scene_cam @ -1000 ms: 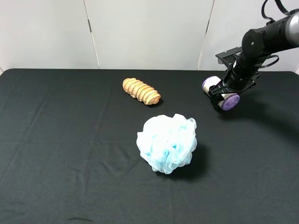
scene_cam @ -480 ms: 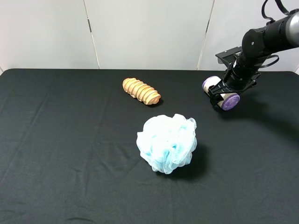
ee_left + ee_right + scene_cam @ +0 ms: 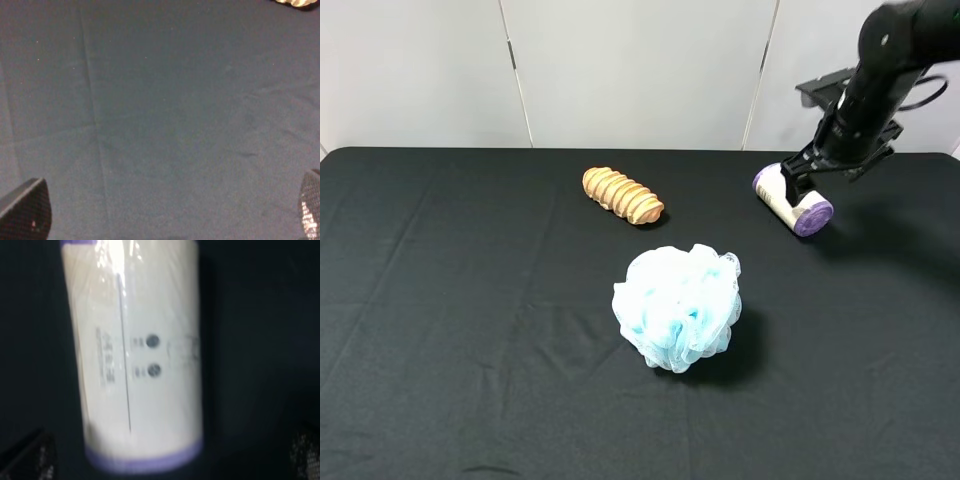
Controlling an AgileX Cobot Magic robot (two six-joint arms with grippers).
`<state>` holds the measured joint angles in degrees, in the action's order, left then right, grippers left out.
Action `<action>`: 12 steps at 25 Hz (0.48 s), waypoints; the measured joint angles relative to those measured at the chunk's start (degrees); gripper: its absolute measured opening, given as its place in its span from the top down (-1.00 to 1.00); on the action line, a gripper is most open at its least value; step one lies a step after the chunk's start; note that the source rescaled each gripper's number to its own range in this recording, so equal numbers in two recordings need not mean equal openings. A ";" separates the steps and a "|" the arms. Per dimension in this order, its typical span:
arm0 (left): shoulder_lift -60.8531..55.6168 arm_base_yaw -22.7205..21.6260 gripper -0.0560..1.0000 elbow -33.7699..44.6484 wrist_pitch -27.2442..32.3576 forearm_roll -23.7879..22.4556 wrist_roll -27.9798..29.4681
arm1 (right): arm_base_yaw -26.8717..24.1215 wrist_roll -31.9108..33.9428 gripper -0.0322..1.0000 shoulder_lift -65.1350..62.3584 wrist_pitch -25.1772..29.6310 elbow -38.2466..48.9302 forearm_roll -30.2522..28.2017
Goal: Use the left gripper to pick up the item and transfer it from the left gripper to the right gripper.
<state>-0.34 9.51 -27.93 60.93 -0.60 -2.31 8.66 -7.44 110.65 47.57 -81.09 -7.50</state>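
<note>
Three loose things lay on the black cloth-covered surface (image 3: 470,330) as we looked down from the high camera. At about two o'clock lay the small cylindrical roll with purple ends and a cream printed label (image 3: 792,199), on its side. Toward twelve o'clock lay the ribbed tan pastry, and just past the middle toward five o'clock sat the fluffy light-blue mesh sponge (image 3: 677,306), well apart from the roll.

Our right hand (image 3: 808,172), black and two-fingered on its thick black arm, hung directly over the roll, its fingertips straddling the roll's upper side. In the right wrist view the roll (image 3: 137,355) filled the middle of the picture, blurred, with the right hand's (image 3: 170,452) two dark meshed fingertips (image 3: 30,456) set wide at the corners, clear of the roll on both sides. We read that hand as open and holding nothing, with the roll resting on the cloth.

Our left hand (image 3: 167,212) did not show in the high view. Its own wrist view showed the meshed fingertips (image 3: 27,212) spread far apart over bare dark cloth (image 3: 165,115), gripping nothing, with only a sliver of the pastry at one corner.
</note>
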 joint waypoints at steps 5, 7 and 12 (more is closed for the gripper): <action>0.00 0.00 -0.94 0.00 0.00 0.00 0.00 | 0.00 1.14 -0.99 -6.19 4.89 -0.35 0.10; 0.00 0.00 -0.94 0.00 0.00 0.00 0.00 | 0.00 2.31 -0.99 -8.68 6.94 -0.37 0.30; 0.00 0.00 -0.94 0.00 0.00 0.00 0.00 | 0.00 3.92 -0.99 -14.85 14.63 -0.37 1.42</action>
<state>-0.34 9.51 -27.93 60.93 -0.60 -2.31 8.66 -3.51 95.80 62.20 -81.46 -6.07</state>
